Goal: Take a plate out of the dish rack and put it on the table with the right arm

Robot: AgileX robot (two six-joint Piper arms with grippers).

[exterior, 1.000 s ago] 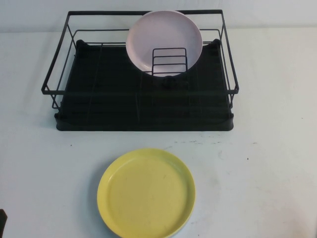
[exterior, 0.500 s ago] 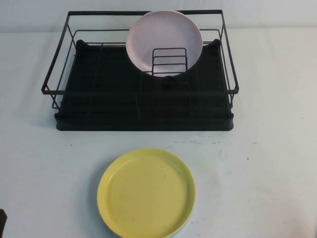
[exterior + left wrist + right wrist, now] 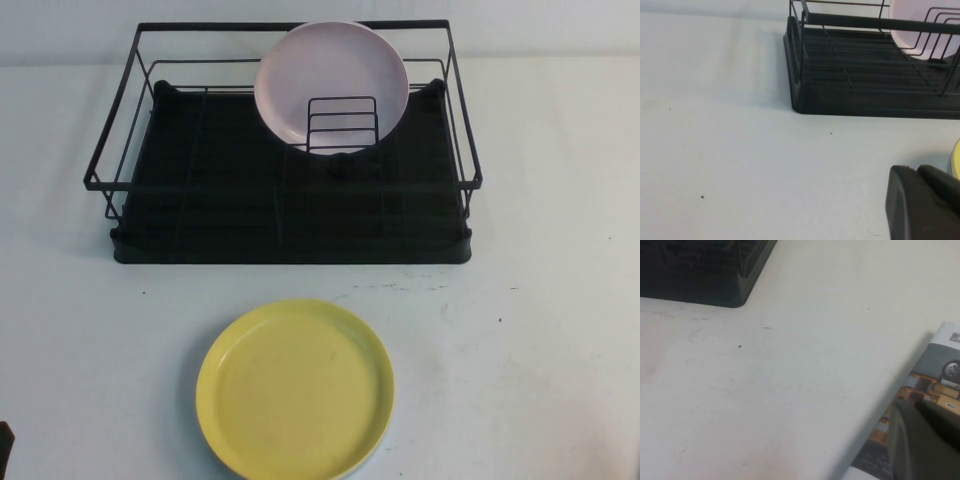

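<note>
On the table (image 3: 560, 330): everything, largest first.
Dish rack (image 3: 290, 215): at the far side, pale pink plate (image 3: 330, 80) upright inside.
Yellow plate (image 3: 295, 388): flat, before the rack.
Right claw (image 3: 927, 440): pressed together, empty, over a printed book or box.
Left claw (image 3: 920, 205): beside the yellow plate; shut.

Plate (image 3: 295, 388): glossy yellow, plain, no pattern; a yellow sliver of it shows at the edge of the left wrist view too. Rack (image 3: 285, 175): black wire frame, black tray base with faint ribbing, black wire divider (image 3: 342, 124). Pink plate (image 3: 331, 84): pale pink, plain. Table (image 3: 540, 330): white, scattered small dark specks, a few faint smudges near the rack's front edge. Left gripper (image 3: 922, 205): matte black, by the yellow plate. Right gripper (image 3: 925, 442): dark grey-black, blurred, over a printed book or box. Book or box: patterned in grey, orange-brown and white blocks.
</note>
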